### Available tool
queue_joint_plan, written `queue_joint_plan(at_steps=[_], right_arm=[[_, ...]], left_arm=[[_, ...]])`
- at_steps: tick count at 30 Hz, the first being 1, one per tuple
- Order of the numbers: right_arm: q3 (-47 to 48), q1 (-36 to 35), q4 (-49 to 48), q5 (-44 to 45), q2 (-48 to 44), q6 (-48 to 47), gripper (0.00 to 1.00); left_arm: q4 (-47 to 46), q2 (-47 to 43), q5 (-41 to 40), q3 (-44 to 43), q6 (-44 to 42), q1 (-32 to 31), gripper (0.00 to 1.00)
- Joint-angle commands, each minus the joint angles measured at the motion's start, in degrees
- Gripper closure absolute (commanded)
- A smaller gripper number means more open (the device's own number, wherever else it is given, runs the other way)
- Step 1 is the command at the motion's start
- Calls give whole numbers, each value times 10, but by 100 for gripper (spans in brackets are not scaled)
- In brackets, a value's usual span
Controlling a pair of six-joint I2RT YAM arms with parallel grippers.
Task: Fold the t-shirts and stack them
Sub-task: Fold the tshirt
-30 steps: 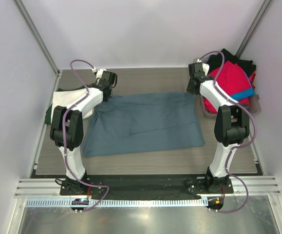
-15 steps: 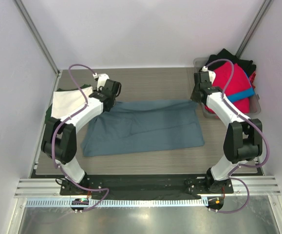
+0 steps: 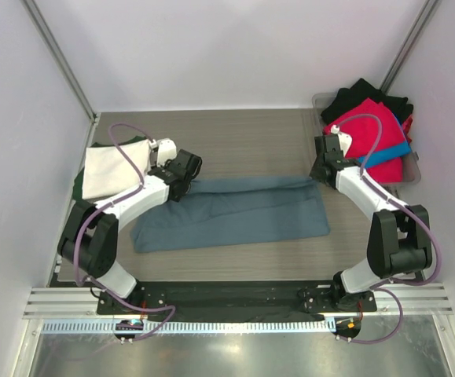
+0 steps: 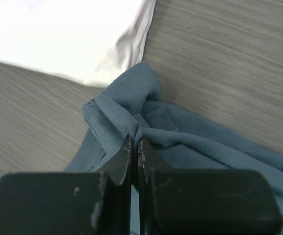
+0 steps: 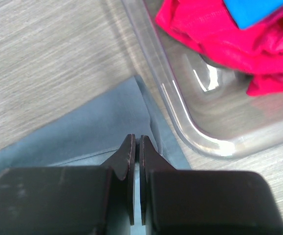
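Between both tools [image 4: 135, 145] [image 5: 136, 143] (tight grip): t-shirt [image 3: 235, 212]

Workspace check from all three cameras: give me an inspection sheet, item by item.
Surface: grey wood-grain table.
Job's things: blue-grey t-shirt spread mid-table; cream-white t-shirt folded at left over a dark green t-shirt; red t-shirt, black t-shirt and bright blue t-shirt heaped in a clear bin at far right.
Clutter: nothing seen.
Grippers: left gripper and right gripper each shut on a far corner of the blue-grey t-shirt.
Cables: purple cables loop along both arms.
Surroundings: white walls, metal corner posts.
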State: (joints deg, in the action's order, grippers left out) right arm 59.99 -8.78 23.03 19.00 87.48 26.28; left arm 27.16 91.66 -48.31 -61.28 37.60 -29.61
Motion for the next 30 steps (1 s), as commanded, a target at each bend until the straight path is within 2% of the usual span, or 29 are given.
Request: queue_joint_plan(at_steps=[1,3,5,6,7,9,10,13,17,18,21,22,25,26,30], right_arm=[[-38,2,-36,31,-45,24,99],[-58,3,-47,45,-65,36,99],[-91,2,-56,50,-78,41,95],[-112,2,-68,54,-94,46,73],[-122,3,-75,55,-101,48,63],[-140,3,-91,60,-129,50,62],[-154,3,-95,61,-143,53,57],[-175,0,-119,32,-185,43,45],[-165,-41,-139,-24,-189,13,44],[-160,-66,-149,-48,-183,10,44],[-130,-115,-169,-117,-145,4,48],[-114,-151,-178,-141,-131,2,48],[-77,-208,-226,-233,-76,0,48],[-64,-221,-227,-260,-61,0,48],[21,-286,-249,-295,48,-20,47]], left_arm=[[21,-34,-50,26,84,-12,100],[25,-46,-49,52,115,-16,99],[23,-60,-30,84,134,-17,91],[14,-74,-15,107,144,-19,66],[12,-81,-15,107,151,-19,55],[5,-100,1,138,160,-29,53],[-2,-122,4,147,159,-33,44],[-3,-185,21,171,146,-43,35],[-25,-266,77,193,96,-42,26],[-13,-280,86,192,97,-42,20],[0,-315,119,188,99,-30,13],[4,-321,150,188,101,-22,11],[-5,-331,217,193,105,35,9],[-9,-332,259,197,107,73,9],[-20,-315,331,203,119,161,9]])
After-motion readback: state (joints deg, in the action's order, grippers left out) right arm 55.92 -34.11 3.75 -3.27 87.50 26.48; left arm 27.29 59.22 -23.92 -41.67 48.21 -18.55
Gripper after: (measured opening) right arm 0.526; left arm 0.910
